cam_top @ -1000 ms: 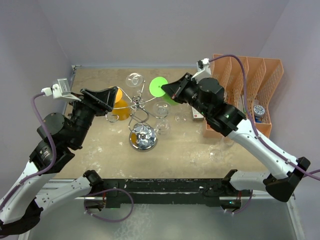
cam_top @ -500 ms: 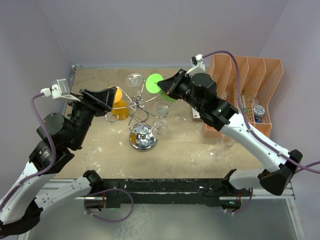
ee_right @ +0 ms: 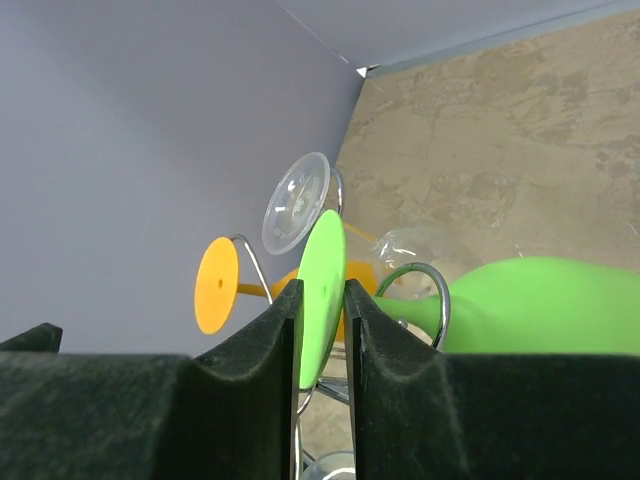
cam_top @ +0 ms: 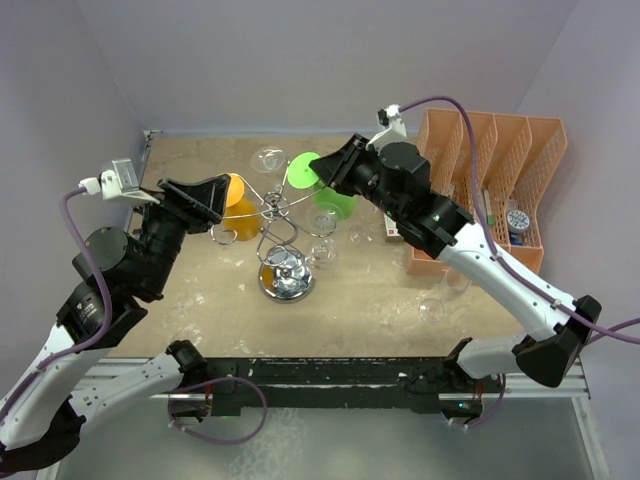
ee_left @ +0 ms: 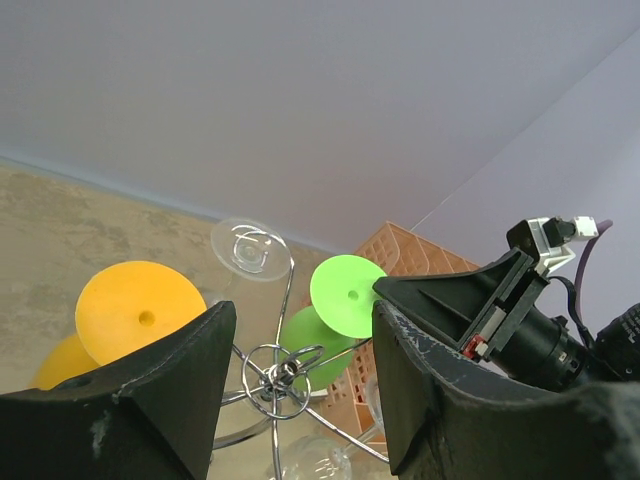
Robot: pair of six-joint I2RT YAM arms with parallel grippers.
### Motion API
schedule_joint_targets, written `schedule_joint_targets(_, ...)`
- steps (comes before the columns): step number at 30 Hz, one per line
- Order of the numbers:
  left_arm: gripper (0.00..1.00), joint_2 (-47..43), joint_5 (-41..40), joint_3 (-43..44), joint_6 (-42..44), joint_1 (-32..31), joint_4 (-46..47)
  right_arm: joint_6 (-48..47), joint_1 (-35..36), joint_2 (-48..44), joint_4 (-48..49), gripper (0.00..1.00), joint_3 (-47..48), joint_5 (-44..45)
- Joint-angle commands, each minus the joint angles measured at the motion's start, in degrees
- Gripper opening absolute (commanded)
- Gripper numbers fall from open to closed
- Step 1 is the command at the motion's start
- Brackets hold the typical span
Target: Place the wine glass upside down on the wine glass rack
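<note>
**Green glass on the rack, foot between the right hand's fingers**

The glass is upside down at the rack. Its bowl hangs low on the side nearer the right arm, and its stem passes through a chrome loop. The flat foot lies tilted, face up, above that loop. The right hand has one finger on each face of the foot. The right wrist view is too close and edge-on to show the contact, so I cannot tell whether the pads pinch the disc or sit a hair off it. The left hand is spread wide and holds nothing, hovering beside an orange glass that is already hung.

The glass is opaque and bright, so it is probably plastic: light, stiff and not very fragile, but smooth. The thin foot offers little surface and could slip or twist if squeezed off-centre. Gripping it flat across both faces, close to the stem, looks like the surest hold. The bowl is the heavier end, so it should swing down and settle once the loop carries the foot. The wire rack is likely springy, and a nudge could rock its other glasses.
</note>
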Motion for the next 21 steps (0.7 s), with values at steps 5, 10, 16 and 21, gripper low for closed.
schedule_joint_targets(5, 0.54, -0.62, -0.89, 1.27, 1.79, 0.08, -0.02, -4.46, -0.14, 0.44, -0.09, 0.41, 4.39, 1.07)
schedule_joint_targets(10, 0.55, -0.66, -1.05, 1.39, 1.78, 0.08, -0.63, -6.07, -0.25, -0.22, -1.30, 0.50, 4.84, 3.03)
schedule_joint_targets(16, 0.54, -1.80, -2.26, 1.74, 3.32, 0.08, -1.86, -10.37, -0.49, -0.67, -4.23, 0.61, 7.48, 5.47)
schedule_joint_targets(21, 0.54, -3.52, -3.08, 2.61, 4.98, 0.08, -6.43, -12.27, -0.68, -4.80, -3.33, 0.64, 4.62, 10.56)
